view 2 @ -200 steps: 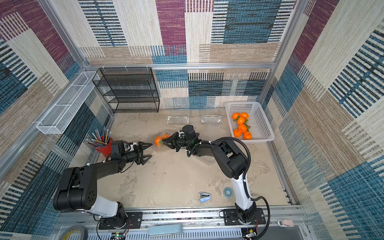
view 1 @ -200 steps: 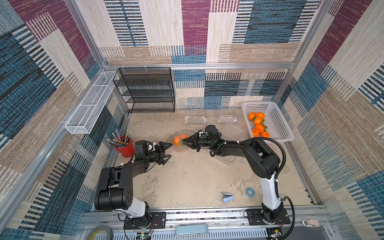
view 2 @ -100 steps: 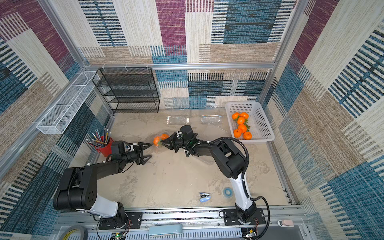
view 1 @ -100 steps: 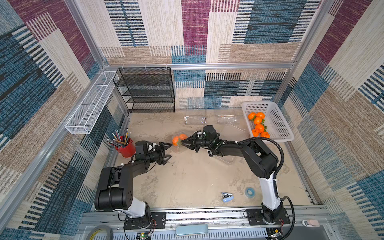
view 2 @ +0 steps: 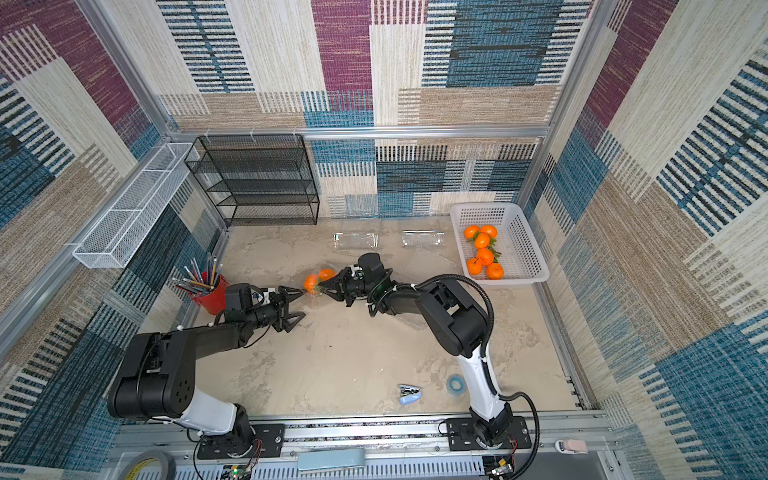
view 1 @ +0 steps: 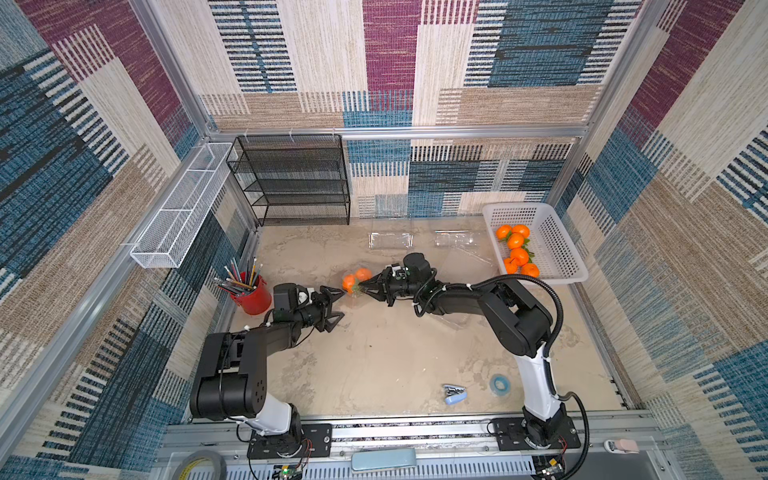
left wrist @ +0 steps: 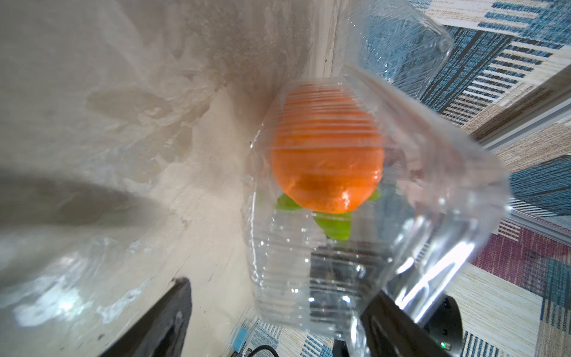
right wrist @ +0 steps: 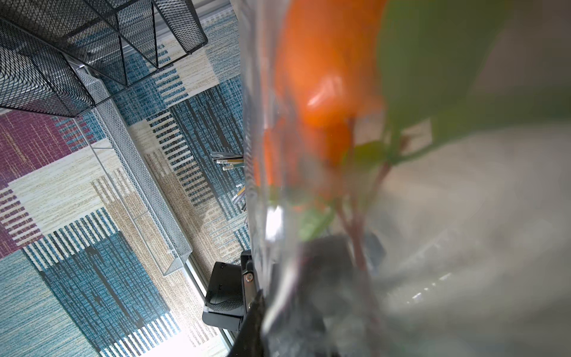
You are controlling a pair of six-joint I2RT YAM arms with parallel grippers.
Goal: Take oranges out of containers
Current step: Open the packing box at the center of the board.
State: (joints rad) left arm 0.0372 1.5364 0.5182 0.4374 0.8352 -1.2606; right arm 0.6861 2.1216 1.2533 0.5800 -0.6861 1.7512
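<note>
Right arm: the right gripper reaches toward the left of the table. Its fingers are drawn together and clamped on the wall of a clear container. In the right wrist view one finger lies outside the plastic, and a dark shape shows through it on the inner side.

Task item: the container holds two oranges with green leaves, seen in both top views. In the left wrist view one orange sits against the ribbed wall, and the lid stands open behind it. I cannot tell whether the container rests on the table or is held off it.

Left arm: the left gripper faces the container from the opposite side, fingers wide apart and holding nothing. Its upper fingertip is just beside the container. I cannot tell whether it touches.

Elsewhere: two more containers lie at the back of the table, with no fruit visible in them. Six oranges lie in the white basket at the right rear. A red cup of pencils stands near the left arm. A stapler and a tape roll lie at the front.
</note>
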